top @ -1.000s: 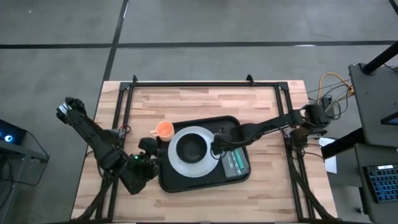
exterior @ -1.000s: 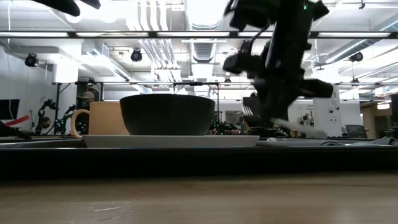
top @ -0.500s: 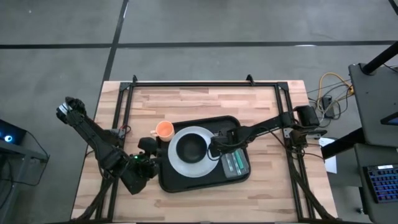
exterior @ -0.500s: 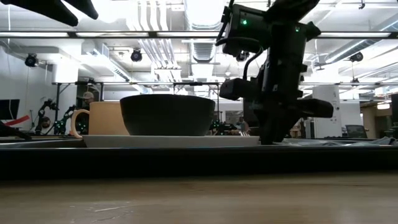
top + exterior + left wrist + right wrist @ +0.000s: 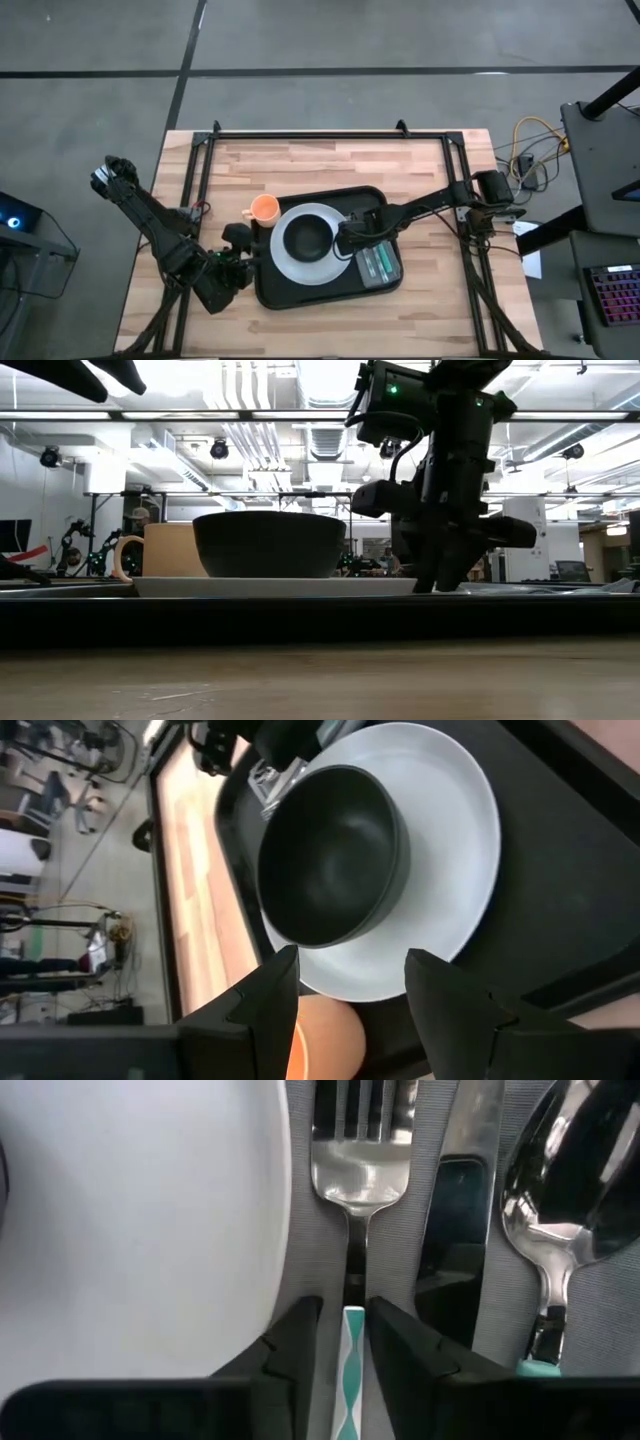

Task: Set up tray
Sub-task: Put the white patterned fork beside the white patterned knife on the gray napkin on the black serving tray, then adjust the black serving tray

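- Mid-table, nearer the front edge: tray, black, raised rim, rounded corners, lying flat on the wood
- Handling guess: stiff plastic, light by itself but loaded now, so heavy-ish and tippy; smooth rim prob slippery. Best hold = rim on two opposite sides, kept level, else the crockery slides
- On tray: plate, white, w/ dark bowl centred on it; both breakable
- Grey cloth just beside plate, carrying fork, knife, spoon side by side
- Right gripper low over cloth, fingers astride the fork handle w/ small gaps either side, so released or barely closing, not pinching
- Orange cup on tray, in its back-left corner
- Left gripper parked off tray's left side, spread open, holding nothing, facing plate & bowl
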Controlling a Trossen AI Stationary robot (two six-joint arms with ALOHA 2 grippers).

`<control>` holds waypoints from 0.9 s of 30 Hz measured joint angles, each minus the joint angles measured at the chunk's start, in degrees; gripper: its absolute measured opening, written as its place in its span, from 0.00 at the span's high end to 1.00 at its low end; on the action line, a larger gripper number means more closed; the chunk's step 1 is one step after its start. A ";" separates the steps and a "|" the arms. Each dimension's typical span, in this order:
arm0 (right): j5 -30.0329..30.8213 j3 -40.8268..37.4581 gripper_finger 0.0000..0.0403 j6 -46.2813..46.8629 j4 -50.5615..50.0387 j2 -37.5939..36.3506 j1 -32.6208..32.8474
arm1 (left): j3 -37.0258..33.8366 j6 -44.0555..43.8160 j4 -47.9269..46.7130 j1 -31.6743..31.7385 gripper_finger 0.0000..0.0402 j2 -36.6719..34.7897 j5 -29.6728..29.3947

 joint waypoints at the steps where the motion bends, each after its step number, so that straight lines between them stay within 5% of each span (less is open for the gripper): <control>1: -0.06 0.00 0.78 0.01 0.01 0.00 0.00 | 0.00 -0.05 -0.06 0.00 0.59 0.00 0.37; 9: -3.32 2.24 0.75 -2.49 -3.00 -1.16 -0.16 | 0.00 -0.13 -0.19 -0.02 0.59 0.00 0.58; 16: 4.36 7.84 0.79 -4.86 -11.72 -7.56 0.54 | 0.00 -2.01 -0.64 -0.02 0.59 0.00 0.60; 19: 6.86 9.07 0.79 -8.76 -4.72 -8.39 4.53 | 0.00 -5.29 -1.65 -0.02 0.59 0.00 0.58; 25: 3.33 10.01 0.79 -25.95 28.90 -2.82 15.19 | 0.00 -13.06 -3.83 -0.02 0.59 -0.04 0.57; 27: 2.91 12.81 0.79 -28.22 31.52 0.42 17.86 | 0.00 -14.14 -4.25 -0.02 0.59 -0.06 0.59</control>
